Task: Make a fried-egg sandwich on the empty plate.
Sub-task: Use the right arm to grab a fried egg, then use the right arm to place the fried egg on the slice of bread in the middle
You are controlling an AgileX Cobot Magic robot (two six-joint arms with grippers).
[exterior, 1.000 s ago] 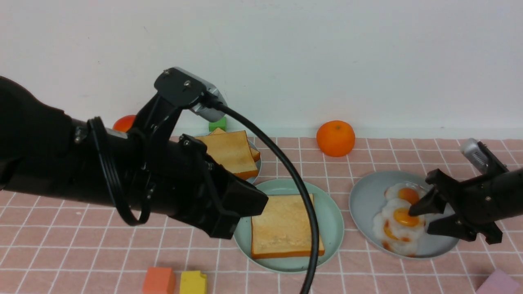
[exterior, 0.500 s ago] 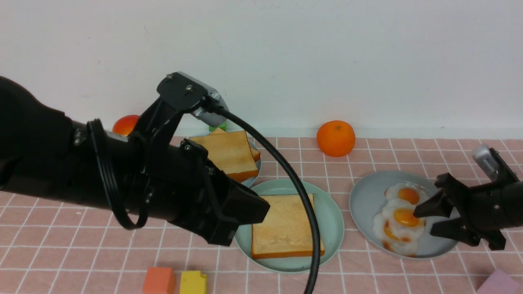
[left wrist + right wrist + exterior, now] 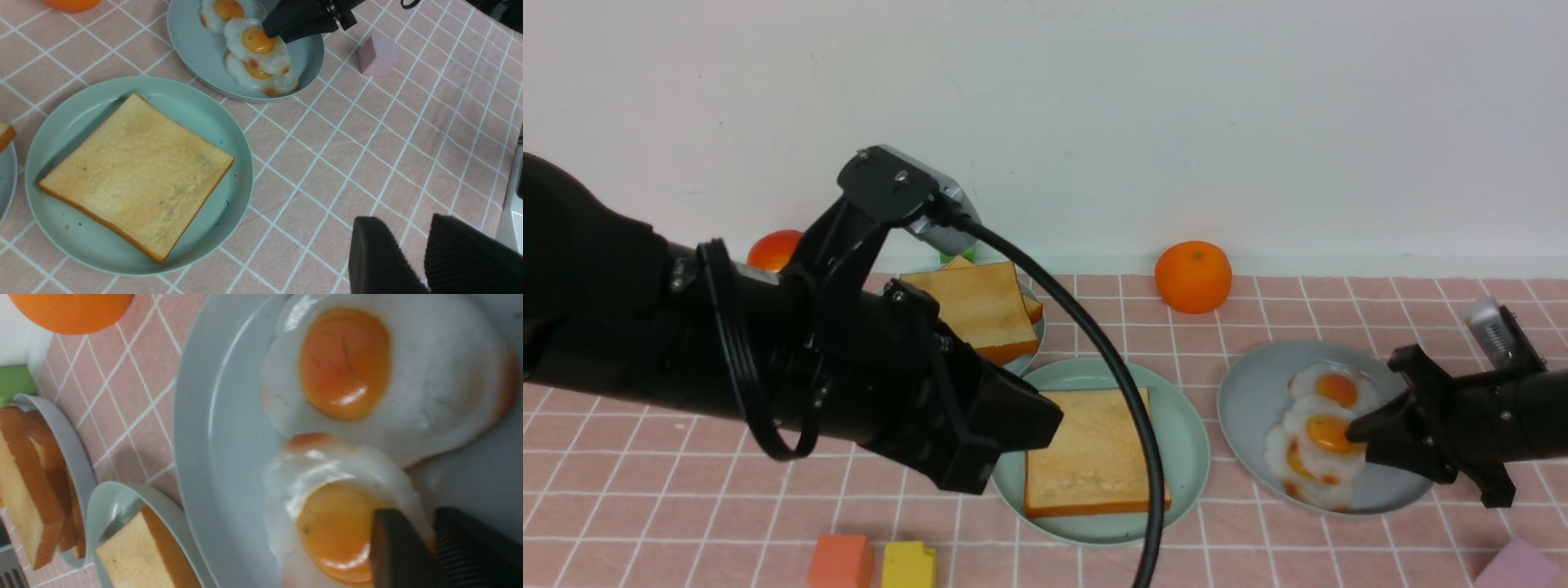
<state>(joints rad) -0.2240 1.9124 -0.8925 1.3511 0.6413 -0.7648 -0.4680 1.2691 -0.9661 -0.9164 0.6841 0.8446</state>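
The mint-green plate [image 3: 1186,425] [image 3: 229,122] holds one toast slice [image 3: 1094,449] [image 3: 135,179]. On the grey-blue plate [image 3: 1245,400] to its right lie three overlapping fried eggs. My right gripper [image 3: 1356,433] [image 3: 276,34] [image 3: 429,539] is closing on the white edge of the middle fried egg [image 3: 1319,437] [image 3: 255,43] [image 3: 327,526], beside its yolk. The left gripper [image 3: 1037,420] [image 3: 412,241] hangs over the tablecloth at the mint plate's left rim, open with nothing between its fingers.
A stack of toast [image 3: 980,306] sits on another grey-blue plate at the back. An orange [image 3: 1193,276], a tomato [image 3: 772,247] and a green block [image 3: 960,249] stand near the wall. Orange [image 3: 841,562], yellow [image 3: 908,565] and pink [image 3: 1523,567] blocks lie in front. The left arm's cable [image 3: 1127,408] crosses the mint plate.
The right gripper was already down at the egg plate and is closing onto the middle egg's edge. The left arm has barely moved.
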